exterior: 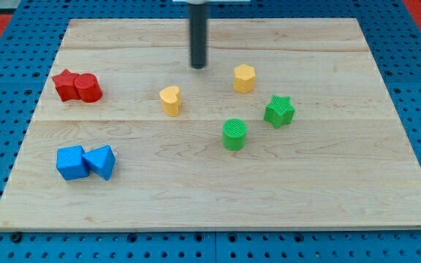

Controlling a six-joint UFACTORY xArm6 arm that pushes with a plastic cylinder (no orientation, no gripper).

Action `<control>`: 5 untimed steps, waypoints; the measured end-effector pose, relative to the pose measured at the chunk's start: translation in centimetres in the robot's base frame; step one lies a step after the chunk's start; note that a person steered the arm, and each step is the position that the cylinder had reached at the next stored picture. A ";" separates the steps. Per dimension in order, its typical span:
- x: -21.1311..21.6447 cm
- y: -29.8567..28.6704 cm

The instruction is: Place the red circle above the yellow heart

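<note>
From where I stand, the pale wooden board (pixel 218 183) carries 8 small blocks. The arm has no gripper; my tip (pixel 198 67) rests near the view's top, between the yellow heart block (pixel 170 100) and the yellow hexagonal block (pixel 244 78), touching neither. The red circle block (pixel 88 88) sits far to the view's left, touching a red star-like block (pixel 66 84). A green cylinder (pixel 234 134), green star (pixel 279 111), blue cube (pixel 71 162) and blue triangular block (pixel 101 161) lie lower down.

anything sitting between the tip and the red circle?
No. In the camera view, the stretch from my tip toward the view's left to the red circle is bare board. The yellow heart sits below that line, off the path.
</note>
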State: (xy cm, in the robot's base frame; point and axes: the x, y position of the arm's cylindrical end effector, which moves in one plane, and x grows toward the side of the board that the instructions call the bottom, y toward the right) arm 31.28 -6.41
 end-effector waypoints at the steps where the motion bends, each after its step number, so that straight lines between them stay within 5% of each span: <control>1: -1.2 -9.6; 3: 2.5 -23.5; 5: 4.5 -21.3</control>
State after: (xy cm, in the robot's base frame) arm 35.80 -27.72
